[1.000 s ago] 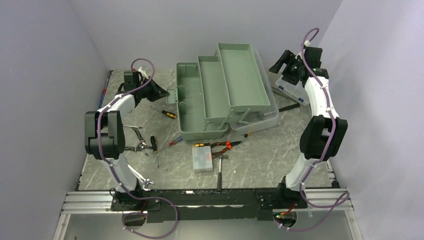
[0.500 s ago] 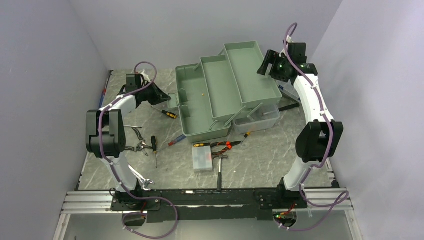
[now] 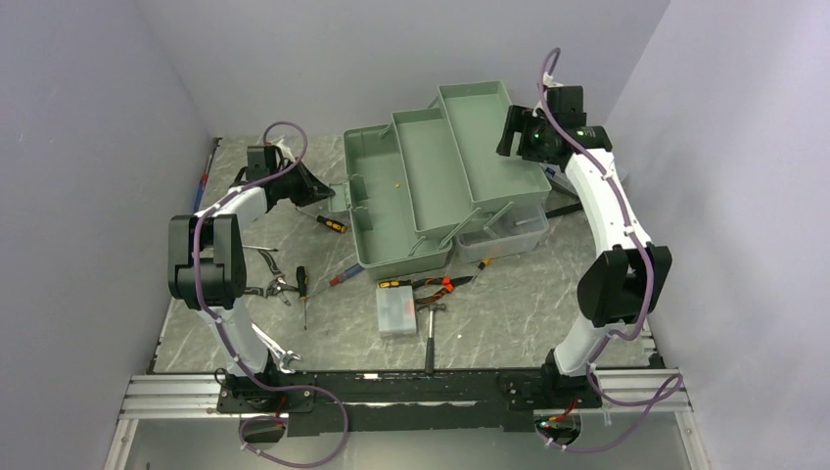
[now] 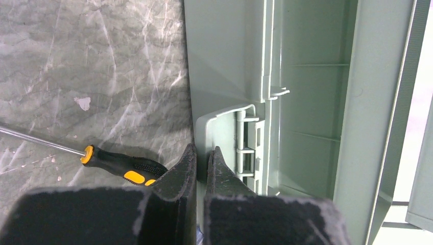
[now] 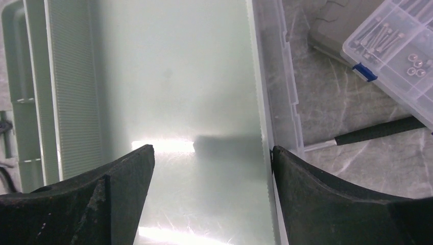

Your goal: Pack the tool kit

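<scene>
Right fingers (image 5: 122, 184) leftward; latch (image 4: 227, 130) half-hidden

left edge: left gripper (image 4: 202, 153) is pinching the toolbox latch (image 4: 230, 135); a yellow-black screwdriver (image 4: 122, 166) is lying just beside it at frame left, blocking a drop there.
top tray: right gripper (image 5: 212, 153) is hanging over it with jaws spread wide; the top tray (image 5: 178, 76) floor is showing bare, leaving room to descend.
right of tray: the clear bin (image 5: 286, 92) wall is hugging the tray edge; a parts organizer (image 5: 393, 46) and a black-handled tool (image 5: 378, 130) are crowding the right wrist view's upper right.
centre front: a small parts box (image 3: 396, 308) and a hammer (image 3: 429, 338) are cluttering the space below the toolbox (image 3: 391, 206).
lower left: a screwdriver (image 3: 302, 289) and a wrench (image 3: 284, 359) are lying beside the left arm.
lower right: the table (image 3: 529, 304) is lying bare between hammer and right arm, giving the widest lane.
</scene>
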Robot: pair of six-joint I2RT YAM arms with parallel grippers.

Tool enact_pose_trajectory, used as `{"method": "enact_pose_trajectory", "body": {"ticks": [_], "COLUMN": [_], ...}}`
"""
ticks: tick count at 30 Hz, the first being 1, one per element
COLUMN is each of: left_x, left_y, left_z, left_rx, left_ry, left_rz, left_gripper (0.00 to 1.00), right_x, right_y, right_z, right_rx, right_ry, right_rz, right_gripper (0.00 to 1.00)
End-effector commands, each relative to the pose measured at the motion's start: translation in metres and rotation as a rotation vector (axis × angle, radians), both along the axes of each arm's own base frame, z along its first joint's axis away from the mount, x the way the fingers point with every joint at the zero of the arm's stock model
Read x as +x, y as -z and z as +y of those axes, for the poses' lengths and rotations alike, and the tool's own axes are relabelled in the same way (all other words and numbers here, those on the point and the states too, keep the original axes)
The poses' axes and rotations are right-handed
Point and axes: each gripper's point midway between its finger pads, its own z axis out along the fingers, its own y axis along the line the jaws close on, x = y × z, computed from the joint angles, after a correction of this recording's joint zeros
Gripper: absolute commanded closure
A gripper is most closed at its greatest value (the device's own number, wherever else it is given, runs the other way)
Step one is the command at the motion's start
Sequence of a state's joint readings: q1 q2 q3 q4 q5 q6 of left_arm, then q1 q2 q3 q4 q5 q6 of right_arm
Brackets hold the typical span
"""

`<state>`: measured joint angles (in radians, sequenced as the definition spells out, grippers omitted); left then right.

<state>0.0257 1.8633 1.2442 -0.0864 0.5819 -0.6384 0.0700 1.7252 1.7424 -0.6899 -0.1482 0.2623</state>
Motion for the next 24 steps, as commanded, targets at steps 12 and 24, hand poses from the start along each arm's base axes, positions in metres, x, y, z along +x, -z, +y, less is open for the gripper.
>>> {"method": "enact_pose_trajectory", "body": {"ticks": [12,24], "left_x": [-0.004,-0.016], "left_y": [-0.029,-0.049], "left_z": [0.019,0.079], "left_rx": [0.122,0.258], "left_ry": [-0.027,-0.282], "left_rz": [-0.108,-0.114], "left_gripper": [0.52,0.01], "right_x": [-0.027,-0.033], "right_y": [-0.074,-0.097], "right_z": [0.076,0.059], "right_rx": [-0.18,-0.185], "right_ry": [-0.122,-0.04], "right_rz": [-0.152,-0.238], "right_gripper": [0.13,0.13]}}
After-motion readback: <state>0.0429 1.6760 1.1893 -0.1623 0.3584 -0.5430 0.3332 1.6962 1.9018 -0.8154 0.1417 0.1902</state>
